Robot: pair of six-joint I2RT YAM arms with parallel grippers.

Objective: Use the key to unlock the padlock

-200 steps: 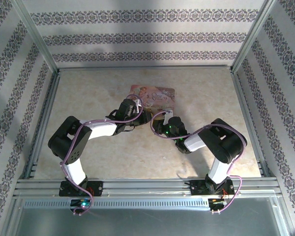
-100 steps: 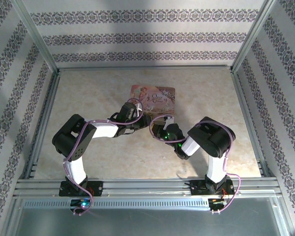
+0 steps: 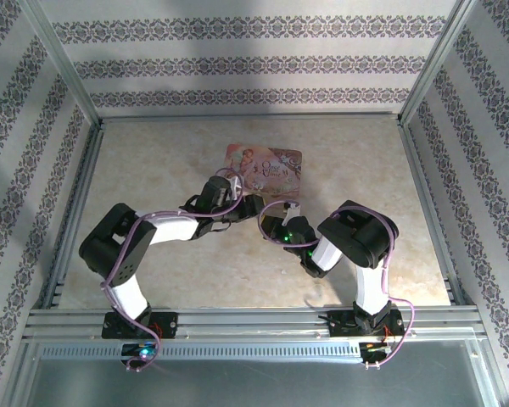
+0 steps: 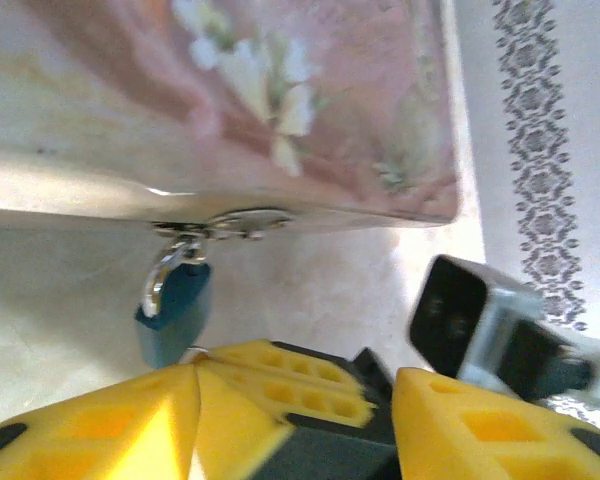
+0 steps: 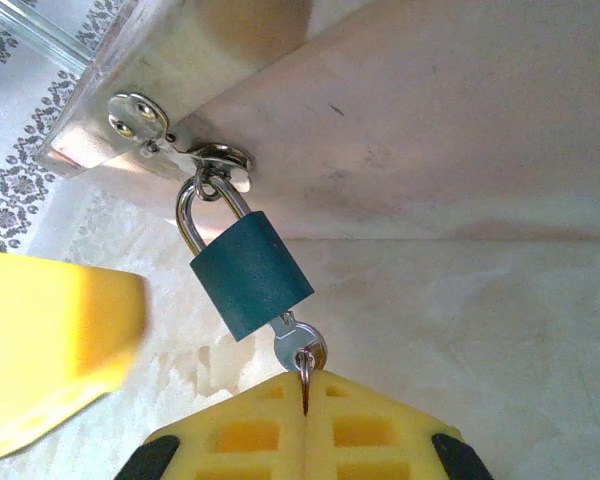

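The pink tin (image 3: 265,164) lies flat near the middle of the bench (image 3: 153,161), and both arms reach in to its near edge. A small metal hasp (image 5: 216,158) sticks out from that edge. The padlock (image 5: 250,275) hangs from it by its silvery shackle, which is threaded through the hasp's loop, and its blue body rests just off the tin's side, tilted.

The key (image 5: 297,346) sits in the bottom of the padlock, with its round head poking out. The right pincer (image 5: 305,398) is pressed together right at that head. A thin ring on the key runs down into the seam between the yellow fingers, so it is pinching the key by its end.

The left pincer (image 4: 300,400) is spread, with its two yellow fingers (image 4: 90,420) standing well apart and nothing between them. From its wrist camera the padlock (image 4: 175,312) dangles just beyond the left finger, below the tin (image 4: 310,100). In the right wrist camera one left finger (image 5: 50,340) shows beside the padlock, apart from it.
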